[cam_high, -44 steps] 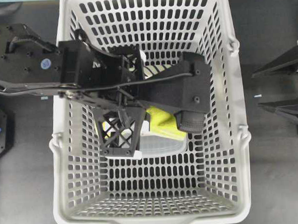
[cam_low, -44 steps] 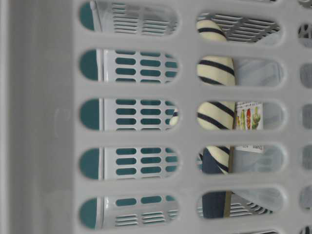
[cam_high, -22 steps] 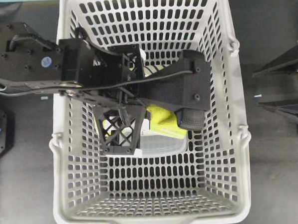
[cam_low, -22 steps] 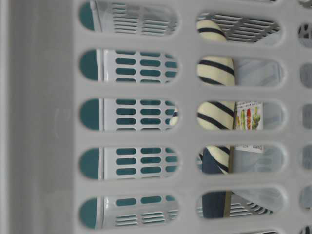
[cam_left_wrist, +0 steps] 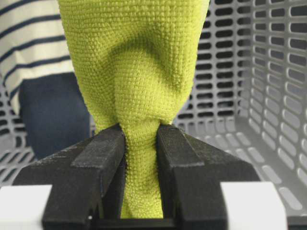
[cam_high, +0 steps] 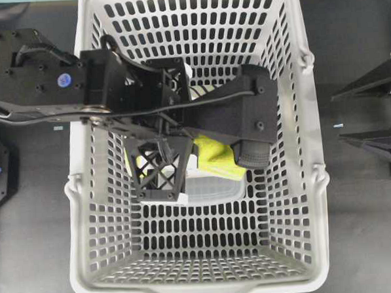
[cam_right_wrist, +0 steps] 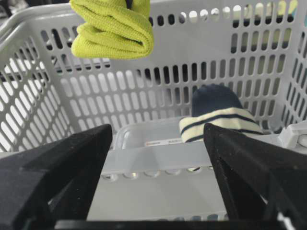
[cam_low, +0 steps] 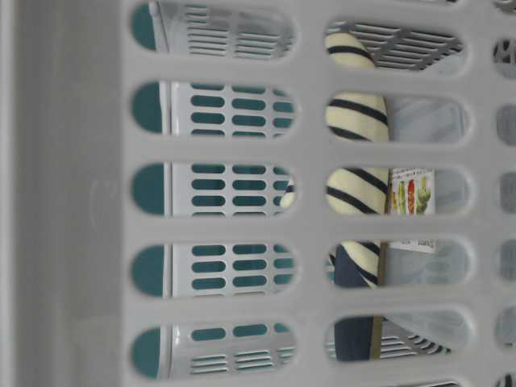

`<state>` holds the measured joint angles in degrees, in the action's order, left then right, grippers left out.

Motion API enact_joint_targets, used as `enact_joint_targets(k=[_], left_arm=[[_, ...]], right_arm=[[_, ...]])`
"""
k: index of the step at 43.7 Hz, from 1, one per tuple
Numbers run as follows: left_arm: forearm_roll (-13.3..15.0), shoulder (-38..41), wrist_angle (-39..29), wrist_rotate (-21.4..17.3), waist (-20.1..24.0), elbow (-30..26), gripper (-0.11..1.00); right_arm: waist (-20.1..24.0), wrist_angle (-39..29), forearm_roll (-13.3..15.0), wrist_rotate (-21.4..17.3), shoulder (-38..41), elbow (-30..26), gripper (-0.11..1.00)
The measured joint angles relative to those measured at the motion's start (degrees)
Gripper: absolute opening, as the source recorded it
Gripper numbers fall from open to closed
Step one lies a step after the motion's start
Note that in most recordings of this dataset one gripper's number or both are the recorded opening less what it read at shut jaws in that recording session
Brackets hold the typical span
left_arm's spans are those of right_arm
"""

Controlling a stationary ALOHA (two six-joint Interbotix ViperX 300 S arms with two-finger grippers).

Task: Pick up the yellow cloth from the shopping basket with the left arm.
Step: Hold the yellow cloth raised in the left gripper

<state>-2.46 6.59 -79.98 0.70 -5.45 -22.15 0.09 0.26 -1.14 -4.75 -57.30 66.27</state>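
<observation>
Yellow-green terry cloth [cam_left_wrist: 136, 86] hung bunched above the large light-grey perforated plastic basket [cam_high: 302, 180], clamped between the left black lattice gripper [cam_left_wrist: 140, 158] jaws. Right gripper [cam_right_wrist: 158, 167] stood open, idle. Recommended lift: straight up, clearing the rim.
</observation>
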Motion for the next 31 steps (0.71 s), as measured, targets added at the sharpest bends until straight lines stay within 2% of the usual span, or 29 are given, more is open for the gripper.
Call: enact_joint_targets(k=[31], left_arm=[[0.0,0.0,-0.1,0.0,0.4,0.0,0.16]], right_arm=[[0.0,0.0,-0.1,0.0,0.0,0.3,0.74]])
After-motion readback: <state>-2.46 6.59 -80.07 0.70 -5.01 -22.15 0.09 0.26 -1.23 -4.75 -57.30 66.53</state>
